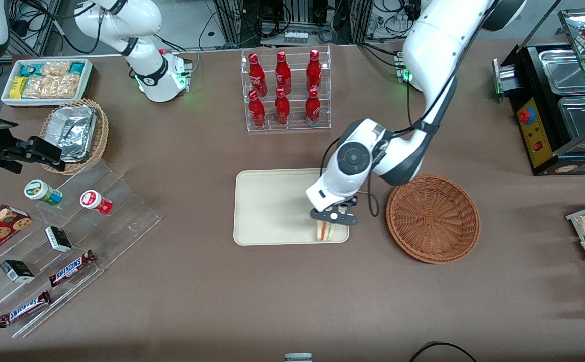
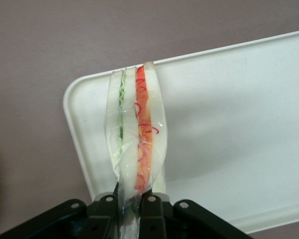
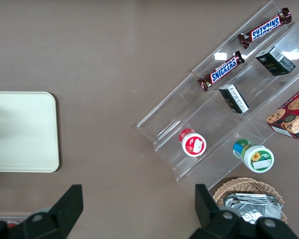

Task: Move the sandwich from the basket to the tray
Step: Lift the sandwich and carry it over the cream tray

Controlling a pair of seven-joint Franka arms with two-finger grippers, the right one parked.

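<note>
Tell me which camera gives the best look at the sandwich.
The left wrist view: the sandwich is in the middle of it, filling layers plain, pinched in the gripper over the tray corner. The front view shows only a small wedge under the gripper, at the tray corner nearest the basket. The right wrist view misses it.

Brown matte table (image 1: 272, 301) fills most of the front view, lit evenly from above w/ soft shadows. Along its edge farthest from the camera: grey floor, metal frame legs (image 1: 232, 22) and tangled black cables (image 1: 317, 20). Black food-warmer cabinet (image 1: 554, 110) w/ steel pans stands toward the working arm's end; clear acrylic stepped shelf (image 1: 66, 251) lies toward the parked arm's end.
</note>
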